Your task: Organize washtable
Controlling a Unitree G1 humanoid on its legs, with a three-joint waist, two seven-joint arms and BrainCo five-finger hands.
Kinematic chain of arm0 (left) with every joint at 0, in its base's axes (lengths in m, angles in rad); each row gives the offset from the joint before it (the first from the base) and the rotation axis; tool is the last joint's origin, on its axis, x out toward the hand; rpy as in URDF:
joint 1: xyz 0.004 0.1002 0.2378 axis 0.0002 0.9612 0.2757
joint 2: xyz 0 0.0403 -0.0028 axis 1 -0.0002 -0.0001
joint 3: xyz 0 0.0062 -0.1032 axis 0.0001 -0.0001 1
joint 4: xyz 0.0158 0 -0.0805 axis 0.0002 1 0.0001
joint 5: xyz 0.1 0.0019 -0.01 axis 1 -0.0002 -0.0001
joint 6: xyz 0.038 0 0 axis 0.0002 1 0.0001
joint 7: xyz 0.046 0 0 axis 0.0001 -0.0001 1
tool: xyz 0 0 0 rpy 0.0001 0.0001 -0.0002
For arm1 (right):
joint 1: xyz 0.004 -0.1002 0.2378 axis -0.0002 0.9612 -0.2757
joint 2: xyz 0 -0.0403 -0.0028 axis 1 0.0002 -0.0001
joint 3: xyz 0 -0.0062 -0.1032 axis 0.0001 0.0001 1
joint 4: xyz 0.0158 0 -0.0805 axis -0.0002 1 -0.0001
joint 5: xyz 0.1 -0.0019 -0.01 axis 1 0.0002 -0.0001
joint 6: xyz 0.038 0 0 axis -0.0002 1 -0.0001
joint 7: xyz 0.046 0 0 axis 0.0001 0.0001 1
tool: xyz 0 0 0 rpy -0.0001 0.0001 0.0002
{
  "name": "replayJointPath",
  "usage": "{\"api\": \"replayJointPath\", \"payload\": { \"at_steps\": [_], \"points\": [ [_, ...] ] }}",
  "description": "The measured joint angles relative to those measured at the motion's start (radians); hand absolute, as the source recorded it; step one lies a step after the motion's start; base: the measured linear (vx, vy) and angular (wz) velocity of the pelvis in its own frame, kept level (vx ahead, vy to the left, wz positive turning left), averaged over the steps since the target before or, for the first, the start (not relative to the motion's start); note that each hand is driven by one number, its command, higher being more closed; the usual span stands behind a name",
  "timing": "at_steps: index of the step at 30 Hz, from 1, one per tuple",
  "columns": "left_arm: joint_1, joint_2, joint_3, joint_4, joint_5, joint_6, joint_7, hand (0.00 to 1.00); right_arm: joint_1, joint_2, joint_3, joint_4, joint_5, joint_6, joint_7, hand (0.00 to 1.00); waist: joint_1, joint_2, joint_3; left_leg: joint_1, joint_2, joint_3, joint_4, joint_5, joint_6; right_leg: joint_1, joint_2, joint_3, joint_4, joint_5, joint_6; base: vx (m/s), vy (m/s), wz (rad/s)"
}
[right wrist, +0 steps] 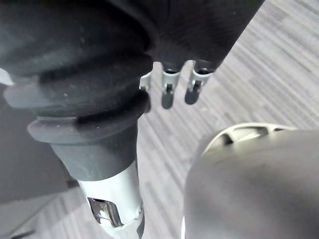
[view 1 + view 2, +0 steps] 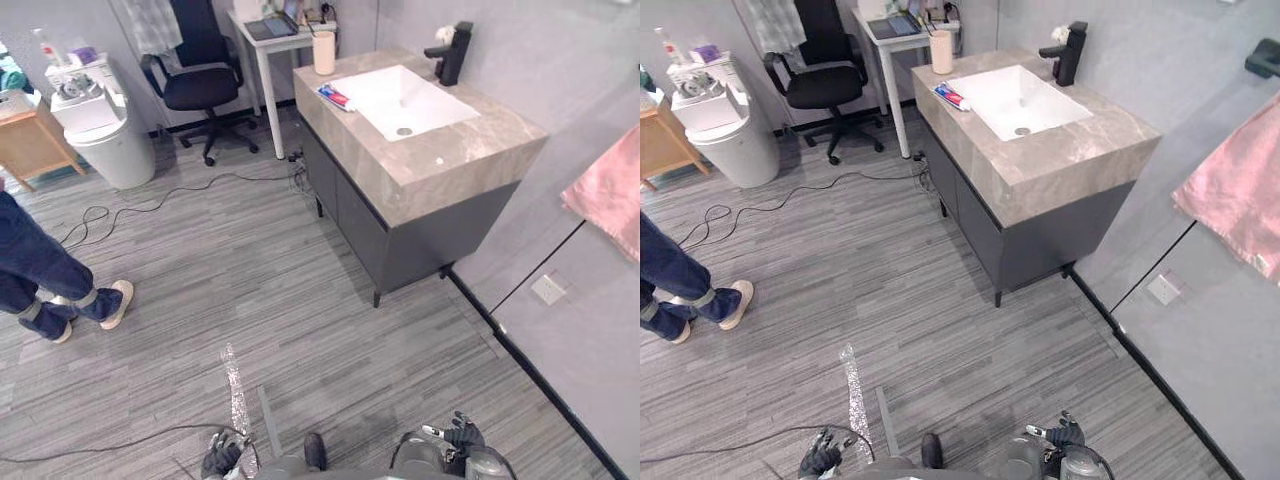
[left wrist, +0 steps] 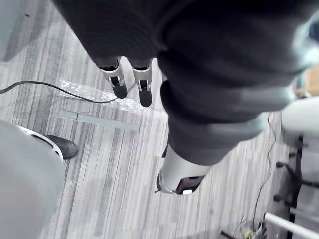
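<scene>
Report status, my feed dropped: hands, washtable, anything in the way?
Left hand and right hand open, low, empty. Washtable ahead across the floor; tube and cup on its top. Person's legs off to the left.

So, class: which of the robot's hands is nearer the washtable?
Right. The right hand hangs low, well short of the washtable but on its side; the left hand hangs further off.

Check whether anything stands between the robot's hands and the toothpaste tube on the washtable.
Nothing visible does: only open floor lies between the left hand, the right hand and the washtable holding the toothpaste tube.
</scene>
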Motion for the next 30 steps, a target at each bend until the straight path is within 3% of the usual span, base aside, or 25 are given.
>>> {"api": "replayJointPath", "payload": {
  "at_steps": [1, 3, 5, 8, 16, 19, 28, 29, 30],
  "points": [
    [0.014, 0.003, 0.018, 0.009, 0.018, 0.002, 0.001, 0.0, 0.018, 0.009, -0.003, 0.005, 0.016, 0.0, 0.011, 0.0, 0.007, -0.017, -0.015, 0.0, -0.002, -0.005, -0.016, 0.011, -0.011, 0.011, 0.015, 0.009, -0.039, -0.034, 0.02, 0.03, -0.109, 0.13],
    [0.051, -0.018, 0.028, 0.046, 0.02, 0.014, 0.003, 0.0, 0.039, 0.002, -0.039, 0.02, 0.033, -0.006, 0.019, 0.0, 0.029, 0.017, -0.049, -0.011, 0.046, -0.013, -0.048, 0.025, -0.032, 0.037, 0.086, -0.001, -0.163, -0.031, 0.028, 0.05, -0.093, -0.08],
    [0.067, -0.024, 0.033, 0.068, 0.018, 0.017, 0.003, 0.0, 0.04, -0.008, -0.039, 0.037, 0.032, -0.014, 0.024, 0.0, 0.028, 0.033, -0.057, -0.042, 0.063, -0.028, -0.048, 0.028, -0.035, 0.033, 0.117, -0.001, -0.215, -0.026, 0.033, 0.02, -0.067, 0.0],
    [0.071, -0.024, 0.034, 0.082, -0.022, 0.018, 0.004, 0.0, 0.045, -0.016, -0.038, 0.079, 0.02, -0.013, 0.034, 0.0, 0.03, 0.033, -0.061, -0.049, 0.069, -0.048, -0.048, 0.036, -0.049, 0.041, 0.137, 0.015, -0.24, -0.026, 0.033, 0.03, -0.011, 0.08],
    [0.085, -0.017, 0.033, 0.087, -0.042, 0.025, 0.0, 0.0, 0.069, -0.014, -0.038, 0.119, 0.072, -0.019, 0.038, 0.0, 0.029, 0.025, -0.102, -0.045, 0.053, -0.082, -0.048, 0.038, -0.051, 0.071, 0.141, 0.026, -0.272, -0.021, 0.028, 0.1, 0.008, 0.12],
    [0.082, -0.002, 0.033, 0.099, -0.042, 0.031, -0.001, 0.0, 0.07, -0.003, -0.037, 0.133, 0.072, -0.019, 0.039, 0.0, 0.027, 0.009, -0.108, -0.025, 0.038, -0.095, -0.048, 0.04, -0.054, 0.096, 0.139, 0.049, -0.276, 0.044, 0.011, 0.16, -0.007, 0.22],
    [0.081, -0.008, 0.056, 0.116, -0.018, 0.033, -0.005, 0.0, 0.061, -0.009, -0.038, 0.156, 0.102, -0.019, 0.043, 0.0, 0.031, 0.008, -0.111, -0.007, 0.05, -0.097, -0.035, 0.028, -0.057, 0.139, 0.159, 0.042, -0.32, 0.046, 0.005, 0.07, -0.026, 0.0],
    [0.072, -0.008, 0.071, 0.112, -0.019, 0.034, -0.006, 0.0, 0.057, -0.005, -0.038, 0.151, 0.112, -0.02, 0.044, 0.0, 0.034, 0.009, -0.093, -0.049, 0.054, -0.096, 0.063, -0.018, -0.061, 0.139, 0.152, 0.039, -0.309, 0.039, 0.002, -0.05, 0.011, 0.07],
    [0.048, -0.007, 0.109, 0.099, -0.019, 0.034, -0.006, 0.0, 0.052, -0.001, -0.037, 0.13, 0.118, -0.018, 0.047, 0.0, 0.052, -0.003, -0.052, -0.145, 0.068, -0.095, 0.277, -0.088, -0.072, 0.136, 0.146, 0.037, -0.28, 0.015, -0.008, -0.08, 0.013, 0.1]
  ]
}}
